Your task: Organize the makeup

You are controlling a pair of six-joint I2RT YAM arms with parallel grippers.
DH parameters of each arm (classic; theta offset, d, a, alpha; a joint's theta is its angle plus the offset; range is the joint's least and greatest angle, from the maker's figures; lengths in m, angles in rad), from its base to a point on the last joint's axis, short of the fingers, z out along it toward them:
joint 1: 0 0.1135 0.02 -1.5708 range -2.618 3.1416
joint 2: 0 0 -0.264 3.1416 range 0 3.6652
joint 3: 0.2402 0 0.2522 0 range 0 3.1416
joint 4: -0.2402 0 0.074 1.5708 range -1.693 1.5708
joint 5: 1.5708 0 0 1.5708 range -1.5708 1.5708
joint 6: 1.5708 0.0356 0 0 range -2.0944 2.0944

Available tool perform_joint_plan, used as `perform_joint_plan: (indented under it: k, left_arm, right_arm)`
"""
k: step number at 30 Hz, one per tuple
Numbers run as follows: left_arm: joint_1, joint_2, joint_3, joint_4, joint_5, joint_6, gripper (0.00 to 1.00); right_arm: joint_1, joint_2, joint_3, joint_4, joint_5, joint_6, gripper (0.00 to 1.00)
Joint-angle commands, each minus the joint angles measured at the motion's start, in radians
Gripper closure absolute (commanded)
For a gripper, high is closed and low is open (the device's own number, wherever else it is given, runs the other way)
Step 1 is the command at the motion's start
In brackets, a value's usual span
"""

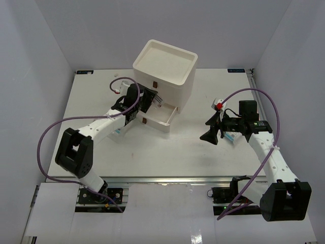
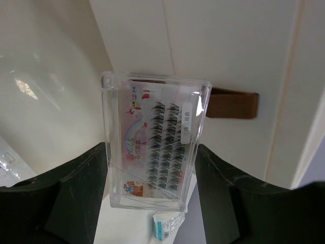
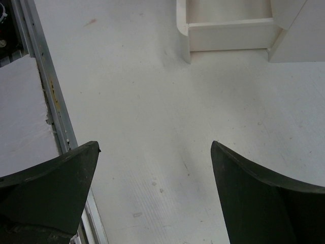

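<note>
White desk [image 1: 193, 147] lay below the left tool [image 2: 151, 162], which clamped a clear lash case [image 2: 152, 117] between its jaws; the right tool [image 3: 155, 157] stood open.

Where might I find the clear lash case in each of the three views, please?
Top external: lash case left of centre, in the left tool, by the box.
Left wrist: case at centre, gripped by the tool, box wall behind.
Right wrist: not in it.
Shared landmark: the cream box, top right in the right wrist view.
</note>
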Motion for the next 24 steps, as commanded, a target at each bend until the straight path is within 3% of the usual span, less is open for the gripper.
perform_joint_plan:
  k: [1, 4, 11, 19, 24]
  left_arm:
    - [0.021, 0.036, 0.038, 0.069, 0.03, -0.125, 0.6]
    - [0.03, 0.055, 0.017, 0.093, 0.035, -0.141, 0.51]
    - [0.047, 0.059, -0.023, 0.124, 0.047, -0.14, 0.49]
    - [0.056, 0.065, -0.026, 0.113, 0.073, -0.119, 0.19]
    - [0.063, 0.06, -0.029, 0.102, 0.102, -0.079, 0.17]
  right_arm:
    - [-0.008, 0.004, -0.02, 0.028, -0.026, 0.007, 0.03]
    - [-0.009, 0.003, -0.019, 0.028, -0.026, 0.007, 0.03]
    - [-0.011, 0.003, -0.019, 0.028, -0.024, 0.007, 0.03]
    - [-0.014, 0.006, -0.019, 0.028, -0.023, 0.007, 0.03]
    - [-0.018, 0.007, -0.019, 0.028, -0.026, 0.007, 0.03]
